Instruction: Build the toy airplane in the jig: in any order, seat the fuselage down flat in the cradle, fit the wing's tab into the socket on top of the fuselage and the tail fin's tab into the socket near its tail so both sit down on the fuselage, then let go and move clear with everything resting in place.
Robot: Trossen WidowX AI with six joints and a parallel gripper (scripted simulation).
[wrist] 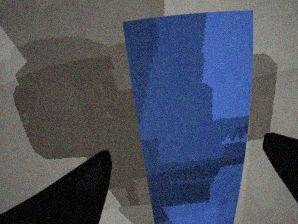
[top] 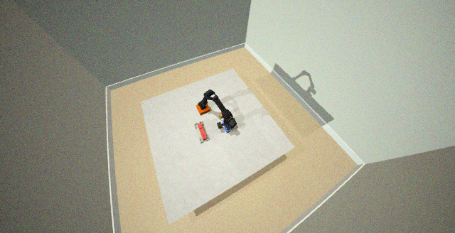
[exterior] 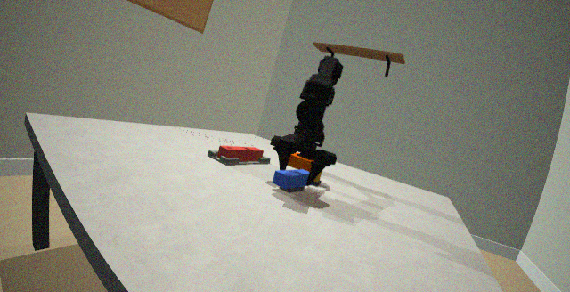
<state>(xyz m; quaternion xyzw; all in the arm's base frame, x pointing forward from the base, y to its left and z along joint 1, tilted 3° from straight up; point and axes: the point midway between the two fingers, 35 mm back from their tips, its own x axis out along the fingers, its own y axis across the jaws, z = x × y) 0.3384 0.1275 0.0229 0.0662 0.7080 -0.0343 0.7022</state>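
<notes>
The red fuselage (top: 201,131) (exterior: 240,152) lies flat in the grey cradle jig (top: 205,140) (exterior: 223,158) on the table. The blue wing (top: 226,130) (exterior: 291,178) (wrist: 200,76) lies flat on the table to the right of the jig. My gripper (top: 225,126) (exterior: 299,173) (wrist: 188,149) is open and empty, low over the wing with one finger on each side of it.
The arm's orange base (top: 203,110) (exterior: 302,161) stands just behind the wing. The white table top (top: 213,176) (exterior: 178,221) stretches wide around the parts. A wooden shelf (exterior: 358,52) hangs on the back wall.
</notes>
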